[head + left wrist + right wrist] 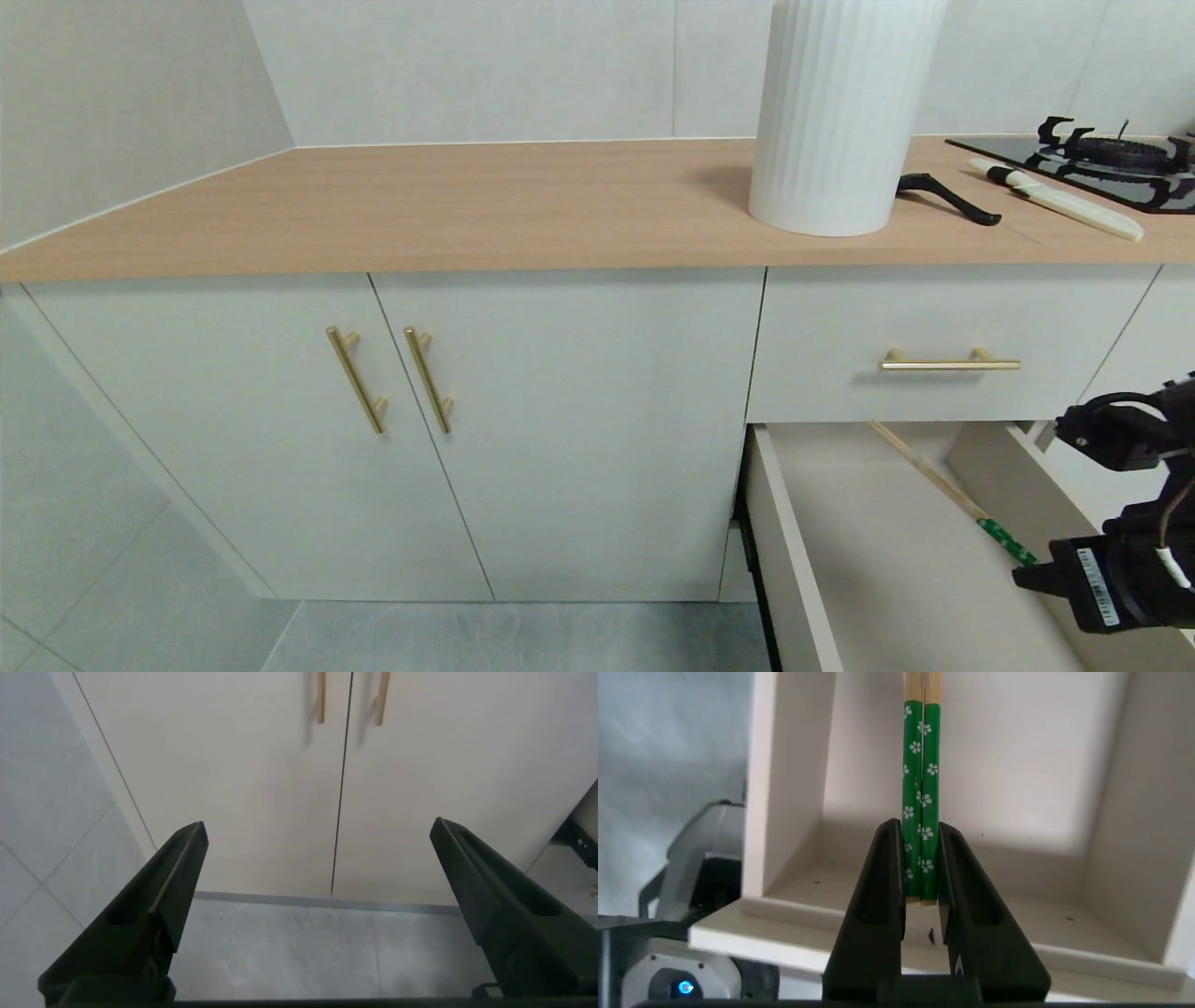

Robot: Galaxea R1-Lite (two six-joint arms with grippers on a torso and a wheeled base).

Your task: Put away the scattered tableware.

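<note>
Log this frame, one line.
right gripper: shut on chopsticks | chopsticks: over open drawer | left gripper: open, facing cabinet doors | knife: on counter

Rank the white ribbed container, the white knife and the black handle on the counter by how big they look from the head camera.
1. white ribbed container
2. white knife
3. black handle, though the container hides part of it, so its full size is unsure.

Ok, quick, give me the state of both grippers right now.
Left gripper: open, holding nothing.
Right gripper: closed on the chopsticks.
</note>
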